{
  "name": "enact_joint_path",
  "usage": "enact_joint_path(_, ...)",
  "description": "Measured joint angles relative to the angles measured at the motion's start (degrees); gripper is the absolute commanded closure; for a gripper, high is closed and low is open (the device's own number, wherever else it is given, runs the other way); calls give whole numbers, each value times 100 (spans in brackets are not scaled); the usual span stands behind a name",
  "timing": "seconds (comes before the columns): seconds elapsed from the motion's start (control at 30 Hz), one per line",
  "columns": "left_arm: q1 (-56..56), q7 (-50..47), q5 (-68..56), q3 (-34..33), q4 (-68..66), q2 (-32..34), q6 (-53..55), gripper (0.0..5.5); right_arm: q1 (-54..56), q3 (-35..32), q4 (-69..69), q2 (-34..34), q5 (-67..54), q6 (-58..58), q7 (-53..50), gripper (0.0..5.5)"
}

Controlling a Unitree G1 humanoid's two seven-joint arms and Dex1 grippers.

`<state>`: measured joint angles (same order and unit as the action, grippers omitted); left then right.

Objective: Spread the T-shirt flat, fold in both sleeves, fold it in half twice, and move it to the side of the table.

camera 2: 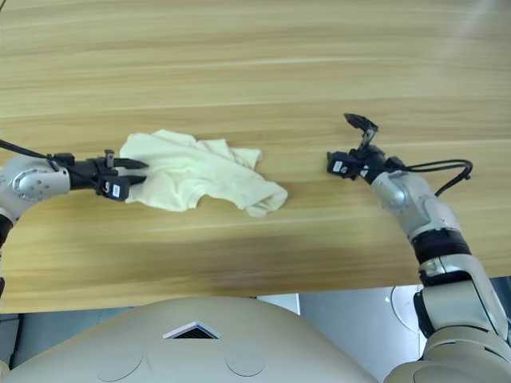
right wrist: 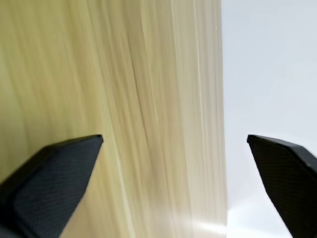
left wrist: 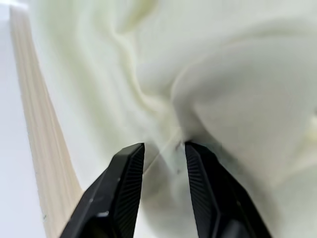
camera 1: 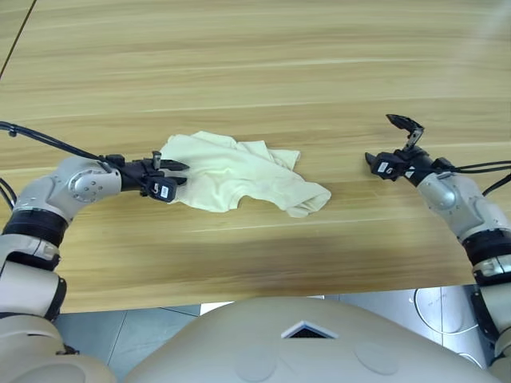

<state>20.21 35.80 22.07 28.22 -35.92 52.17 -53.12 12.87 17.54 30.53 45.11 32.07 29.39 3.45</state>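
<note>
T-shirt (camera 1: 239, 175): pale yellow and crumpled in 1 loose heap on the wooden tabletop (camera 1: 279, 64). It is not spread yet and no sleeve can be picked out.
T-shirt long axis: the heap runs across the robot's front, from a broad bunched left end to a narrow tail at its right end that angles slightly toward the robot.
Left pincer (camera 1: 184, 173): at the T-shirt's left end, pointing along the heap's long axis. Its 2 fingers stand a narrow gap apart and straddle the cloth's edge. In the left wrist view the left pincer (left wrist: 164, 145) has a crease of fabric right at its tips. It looks ready to nip but not clamped; a firm hold cannot be confirmed.
Right pincer (camera 1: 391, 144): well apart from the T-shirt, off its right end over bare wood. Spread wide, it holds nothing, as the right wrist view of it (right wrist: 174, 139) confirms.
Nearer arm: the left, already touching cloth; the right has a clear stretch of tabletop to cross before reaching the tail.
Step in hand, as a judgement: the very start, spreading the T-shirt flat.
Coming move turns on: the T-shirt lying to the right of the left pincer. Pulling the left end away from the heap, with the right pincer brought in to the tail, would likely draw it open along that axis.
</note>
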Motion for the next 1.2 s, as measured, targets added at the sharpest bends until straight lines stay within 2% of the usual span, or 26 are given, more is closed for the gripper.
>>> enact_joint_path(0.1, -286, 558, -862, 25, 252, -82, -153, 393, -175, 13, -762, -404, -477, 355, 267, 10)
enact_joint_path(0.17, -497, 1029, -1494, -31, 388, 85, -154, 393, -243, 77, -1084, -604, -656, 500, 462, 10)
enact_joint_path(0.27, -485, 1379, -2082, -449, 484, 480, -144, 393, -326, 118, -1238, -786, -781, 590, 664, 10)
enact_joint_path(0.37, -458, 1515, -2289, -726, 779, 593, -140, 393, -324, 114, -1254, -859, -790, 593, 791, 10)
enact_joint_path(0.5, -483, 1600, -2222, -779, 1122, 437, -50, 393, -312, 147, -1255, -1014, -774, 600, 911, 10)
enact_joint_path(0.6, -556, 1571, -2030, -653, 1491, -42, -21, 393, -304, 314, -1249, -1085, -636, 616, 1053, 10)
enact_joint_path(0.73, -266, 1083, -1128, -519, 1405, -965, 76, 393, -470, 518, -1501, -1046, -640, 922, 1396, 10)
enact_joint_path(0.9, -185, 823, -160, -134, 964, -1438, 87, 393, -943, 574, -2063, -781, -1096, 1247, 1971, 10)
enact_joint_path(1.03, -206, 701, 31, -2, 895, -1395, 26, 393, -1000, 549, -2124, -780, -1210, 1262, 2106, 10)
enact_joint_path(1.2, -784, 1120, -444, 86, 1601, -480, -40, 393, -898, 255, -2102, -884, -1317, 1172, 2027, 10)
